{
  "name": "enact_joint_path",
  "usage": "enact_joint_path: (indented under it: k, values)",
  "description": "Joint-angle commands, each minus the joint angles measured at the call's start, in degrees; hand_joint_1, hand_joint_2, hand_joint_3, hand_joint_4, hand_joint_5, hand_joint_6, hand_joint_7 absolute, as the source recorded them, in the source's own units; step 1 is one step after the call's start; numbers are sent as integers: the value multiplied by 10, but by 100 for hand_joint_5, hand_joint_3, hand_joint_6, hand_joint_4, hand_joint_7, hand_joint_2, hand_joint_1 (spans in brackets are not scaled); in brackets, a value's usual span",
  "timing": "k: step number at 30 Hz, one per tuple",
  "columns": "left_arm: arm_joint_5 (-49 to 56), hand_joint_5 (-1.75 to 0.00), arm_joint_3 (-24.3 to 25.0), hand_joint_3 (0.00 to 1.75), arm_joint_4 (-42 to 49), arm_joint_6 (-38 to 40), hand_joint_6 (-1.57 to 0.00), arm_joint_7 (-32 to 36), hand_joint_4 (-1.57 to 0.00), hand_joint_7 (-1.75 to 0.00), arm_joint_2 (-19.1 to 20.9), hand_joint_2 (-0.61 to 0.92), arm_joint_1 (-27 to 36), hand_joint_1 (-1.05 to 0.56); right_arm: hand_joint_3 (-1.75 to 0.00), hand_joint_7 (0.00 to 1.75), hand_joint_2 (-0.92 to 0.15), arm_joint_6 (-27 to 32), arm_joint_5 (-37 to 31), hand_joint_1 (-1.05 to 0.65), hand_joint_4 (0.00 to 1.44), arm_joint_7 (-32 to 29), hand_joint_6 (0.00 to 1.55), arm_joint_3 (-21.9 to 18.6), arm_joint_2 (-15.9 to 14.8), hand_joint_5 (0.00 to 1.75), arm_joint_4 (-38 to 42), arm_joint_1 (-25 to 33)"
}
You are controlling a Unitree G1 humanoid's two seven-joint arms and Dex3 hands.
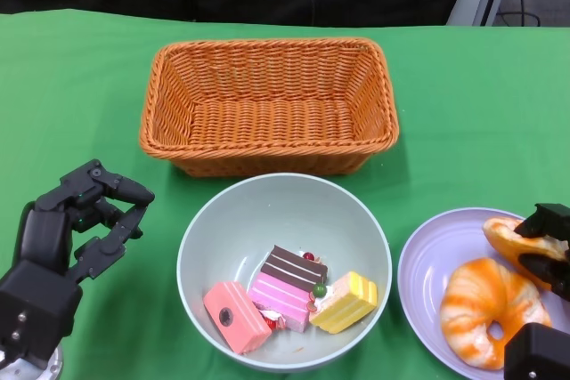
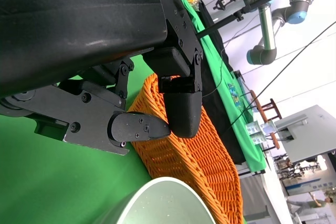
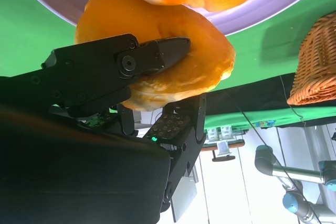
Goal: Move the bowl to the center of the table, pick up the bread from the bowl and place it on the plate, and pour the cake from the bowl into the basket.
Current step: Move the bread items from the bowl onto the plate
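One bread point(image 1: 521, 246) in right hand point(image 1: 548, 246) grip, long axis diagonal over plate point(image 1: 427, 264); left hand point(image 1: 89, 215) fingers closed, empty.

Green-covered table point(image 1: 80, 86). Directly on it: orange wicker basket point(image 1: 269, 104) at far center, empty inside; pale green bowl point(image 1: 200, 246) just near of the basket, center, holding cake pieces; lavender plate point(image 1: 426, 264) to the right of the bowl, near-right edge, close beside the bowl but apart, carrying bread. Basket and bowl rims nearly meet.
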Motion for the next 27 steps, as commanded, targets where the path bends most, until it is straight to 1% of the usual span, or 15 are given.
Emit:
enact_joint_path:
  k: [1, 6, 7, 8, 10, 12, 14, 15, 17, 19, 20, 22, 23, 24, 27]
  values:
    - [-3, -146, 3, 33, -6, 0, -74, -2, -74, -114, 8, 92, 1, -16, -4, 96, -92, 11, 16, -20, 72, 11, 80, -4, -11, 165, 4, -5]
    - [-3, -146, 3, 33, -6, 0, -74, -3, -74, -114, 8, 92, 1, -16, -4, 91, -92, 15, 20, -20, 73, 15, 81, -2, -12, 163, 1, -4]
    - [-5, -146, 3, 33, -1, -5, -74, -5, -74, -114, 9, 92, -1, -16, -4, 91, -92, 28, 29, -20, 73, 45, 81, -4, -12, 163, -15, 2]
    - [-4, -146, 3, 34, 3, -9, -74, -6, -75, -113, 10, 92, -2, -15, -12, 63, -92, 42, 35, -27, 75, 72, 81, -4, -12, 135, -31, 8]
    - [-2, -146, 3, 34, 7, -13, -74, -4, -75, -113, 11, 92, -4, -15, -15, 26, -92, 63, 42, -35, 81, 108, 91, -5, -12, 100, -57, 17]
    - [-1, -146, 3, 34, 5, -11, -75, -2, -75, -113, 11, 92, -3, -16, -15, 14, -92, 78, 41, -39, 85, 124, 96, -5, -13, 85, -73, 22]
    - [0, -146, 3, 34, 3, -9, -75, -1, -75, -113, 11, 92, -3, -16, -16, 10, -92, 96, 41, -43, 87, 144, 97, -5, -14, 75, -91, 27]
    - [1, -146, 2, 34, 2, -8, -75, -1, -75, -112, 11, 92, -2, -16, -18, 6, -92, 106, 42, -51, 92, 157, 97, -5, -14, 59, -101, 29]
    - [1, -146, 2, 34, 2, -8, -75, -1, -75, -112, 11, 92, -2, -16, -20, 3, -92, 120, 42, -57, 97, 172, 98, -5, -14, 43, -114, 33]
    - [1, -146, 2, 34, 1, -8, -75, -1, -75, -112, 11, 92, -2, -16, -21, 3, -92, 126, 42, -58, 99, 176, 98, -5, -14, 39, -120, 35]
    - [0, -146, 2, 34, 3, -10, -75, -2, -75, -112, 11, 92, -2, -16, -24, 2, -92, 135, 42, -63, 99, 189, 97, -5, -16, 36, -132, 40]
    - [-1, -146, 2, 35, 4, -12, -75, -4, -74, -112, 11, 92, -2, -16, -32, 1, -92, 147, 42, -78, 102, 206, 95, -5, -19, 25, -149, 47]
    - [0, -146, 2, 35, 3, -10, -75, -3, -74, -112, 11, 92, -1, -16, -34, 1, -92, 155, 39, -81, 103, 215, 95, -4, -20, 23, -158, 50]
    - [1, -146, 2, 35, 2, -9, -75, -3, -74, -112, 11, 92, -1, -15, -40, 0, -92, 161, 38, -86, 103, 222, 92, -4, -21, 16, -164, 51]
    - [-5, -145, 3, 35, 2, -8, -75, -7, -74, -112, 10, 92, -1, -15, -47, 0, -92, 166, 37, -91, 104, 231, 90, -2, -25, 11, -173, 55]
